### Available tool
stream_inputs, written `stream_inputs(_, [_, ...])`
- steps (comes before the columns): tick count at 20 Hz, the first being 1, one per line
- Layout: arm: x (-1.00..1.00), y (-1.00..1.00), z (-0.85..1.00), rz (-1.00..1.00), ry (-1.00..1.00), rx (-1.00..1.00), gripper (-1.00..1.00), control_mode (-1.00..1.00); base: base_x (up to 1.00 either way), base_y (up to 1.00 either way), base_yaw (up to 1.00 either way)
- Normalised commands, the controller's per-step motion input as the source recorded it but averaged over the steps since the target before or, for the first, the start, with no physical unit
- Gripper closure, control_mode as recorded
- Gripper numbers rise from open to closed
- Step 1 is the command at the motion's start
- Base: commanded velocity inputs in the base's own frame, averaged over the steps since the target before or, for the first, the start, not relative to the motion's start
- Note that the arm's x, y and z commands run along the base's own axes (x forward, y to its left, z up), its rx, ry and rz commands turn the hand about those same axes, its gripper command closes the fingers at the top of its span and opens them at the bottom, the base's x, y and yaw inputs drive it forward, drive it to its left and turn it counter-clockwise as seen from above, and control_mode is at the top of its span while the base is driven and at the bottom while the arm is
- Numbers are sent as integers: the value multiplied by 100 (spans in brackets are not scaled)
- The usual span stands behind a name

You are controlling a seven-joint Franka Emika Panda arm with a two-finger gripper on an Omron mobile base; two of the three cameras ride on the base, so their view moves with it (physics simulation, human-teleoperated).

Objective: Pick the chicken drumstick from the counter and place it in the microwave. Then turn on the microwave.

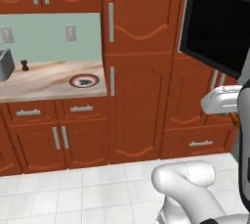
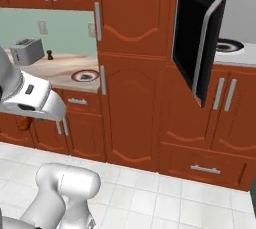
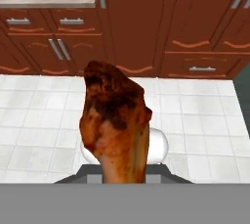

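Note:
The chicken drumstick [image 3: 116,125], glossy brown-orange with a dark charred top, stands upright in the middle of the hand view, over the white floor tiles. My gripper [image 2: 27,115] is shut on its lower end, and the meat hides the fingertips. In the right base view a bit of the drumstick [image 2: 23,122] pokes out under the white hand, in front of the counter's [image 2: 55,70] lower cabinets. The microwave [image 2: 220,48] sits to the right, its black glass door [image 2: 197,43] swung open and a round plate [image 2: 229,46] inside. The door [image 1: 217,25] also shows above my hand [image 1: 222,100].
A dark-rimmed plate [image 1: 84,80] lies at the counter's [image 1: 44,86] right end. A toaster [image 2: 26,50] and a small dark shaker [image 2: 49,54] stand further back. Tall reddish cabinets [image 2: 132,73] separate counter and microwave. White tiled floor [image 1: 73,193] lies below.

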Motion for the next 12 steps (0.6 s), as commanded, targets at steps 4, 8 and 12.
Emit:
stream_inputs(4, [0, 0, 0, 0, 0, 0, 100, 100, -50, -89, 2])
stream_inputs(8, [0, 0, 0, 0, 0, 0, 100, 100, -19, -100, 0])
stream_inputs(12, [0, 0, 0, 0, 0, 0, 100, 100, 0, -97, 0])
